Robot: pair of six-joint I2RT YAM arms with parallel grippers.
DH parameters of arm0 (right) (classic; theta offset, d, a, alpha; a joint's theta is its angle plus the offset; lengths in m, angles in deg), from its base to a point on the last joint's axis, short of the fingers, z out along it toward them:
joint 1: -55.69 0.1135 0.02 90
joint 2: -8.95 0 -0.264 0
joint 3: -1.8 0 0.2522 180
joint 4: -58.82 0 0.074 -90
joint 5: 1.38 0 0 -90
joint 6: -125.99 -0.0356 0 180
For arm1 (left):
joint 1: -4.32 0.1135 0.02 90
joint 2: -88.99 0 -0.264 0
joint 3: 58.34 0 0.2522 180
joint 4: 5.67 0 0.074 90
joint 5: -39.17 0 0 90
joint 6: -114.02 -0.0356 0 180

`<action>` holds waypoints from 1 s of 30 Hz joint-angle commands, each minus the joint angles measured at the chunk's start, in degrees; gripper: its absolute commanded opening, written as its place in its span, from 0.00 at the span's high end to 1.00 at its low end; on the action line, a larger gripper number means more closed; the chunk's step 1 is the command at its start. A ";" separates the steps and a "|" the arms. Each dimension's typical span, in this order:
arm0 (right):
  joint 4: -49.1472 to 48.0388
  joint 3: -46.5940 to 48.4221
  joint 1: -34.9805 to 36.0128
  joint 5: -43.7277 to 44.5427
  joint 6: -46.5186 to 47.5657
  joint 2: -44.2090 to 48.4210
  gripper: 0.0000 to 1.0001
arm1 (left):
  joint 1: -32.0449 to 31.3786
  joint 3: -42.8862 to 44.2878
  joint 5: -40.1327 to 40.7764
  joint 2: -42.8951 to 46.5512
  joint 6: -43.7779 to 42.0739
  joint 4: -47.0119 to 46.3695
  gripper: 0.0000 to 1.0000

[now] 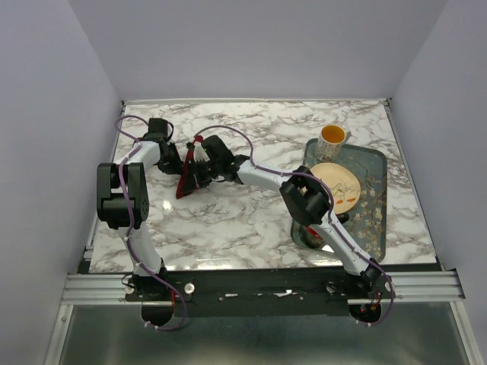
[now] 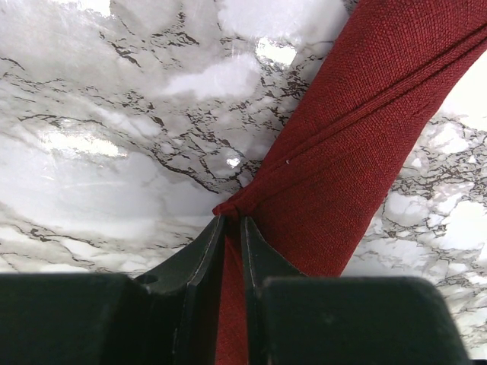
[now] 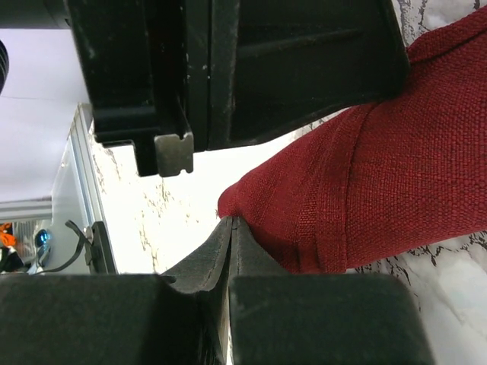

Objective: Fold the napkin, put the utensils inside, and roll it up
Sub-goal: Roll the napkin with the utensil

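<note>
Top view: the napkin [image 1: 185, 182] is bunched at the surface's [image 1: 251, 220] ten o'clock. Left wrist: the left gripper [image 2: 232, 220] clamps a cloth fold, jaws nearly together. Right wrist: the right gripper [image 3: 228, 222] nips the napkin's near end, jaws almost touching.

Overhead view wide; both wrist views (close) share napkin [image 2: 358, 152].

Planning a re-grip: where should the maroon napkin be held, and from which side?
Probably grip the maroon napkin at its gathered tip, where the left tool pinches it, coming in endwise along the roll. It narrows to a thin bunch there; the rest is a broad, thick band.
</note>
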 commanded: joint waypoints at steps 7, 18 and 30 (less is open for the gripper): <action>-2.12 -2.02 -0.73 -1.91 -2.07 -2.43 0.91 | -0.34 0.46 -1.10 0.32 0.27 0.88 0.78; -3.35 -2.64 -0.82 -3.23 -2.60 -1.12 0.91 | -0.43 0.46 -1.63 1.20 0.27 1.06 0.78; 3.67 -1.85 -0.82 -3.24 0.56 12.75 0.90 | -0.43 1.87 -1.63 3.57 0.18 2.29 0.77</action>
